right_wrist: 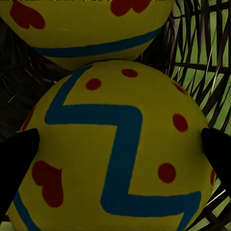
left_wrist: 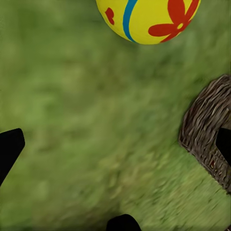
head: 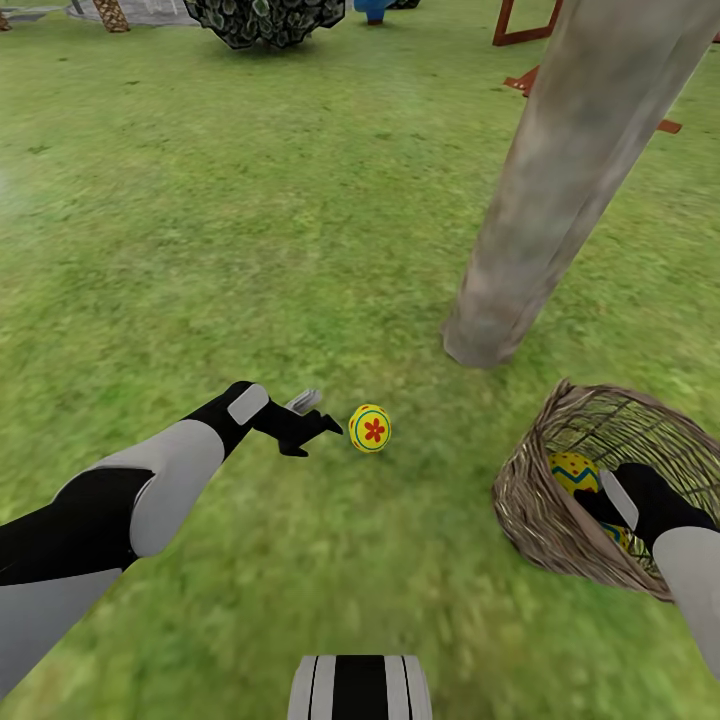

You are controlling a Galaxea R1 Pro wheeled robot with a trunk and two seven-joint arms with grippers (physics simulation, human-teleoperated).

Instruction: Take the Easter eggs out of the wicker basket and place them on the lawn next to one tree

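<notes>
Closing right gripper [right_wrist: 115, 144] fingertips on the wide flanks of one smooth, rigid, likely slippery Easter egg [right_wrist: 115, 149] inside the wicker basket [head: 540, 500] on the lawn [head: 200, 250], second egg [right_wrist: 86, 29] touching behind, left gripper [head: 318, 424] gaping empty beside a third egg [head: 370, 428] near the tree [head: 560, 200].

left grey-and-black arm reaching forward, black claw [head: 318, 424] spread open | right black claw [right_wrist: 115, 144] pressing both fingers against something

Grey-and-black arm shells, black claws [head: 318, 425], seemingly striped white-black trunk [head: 360, 688]
</notes>
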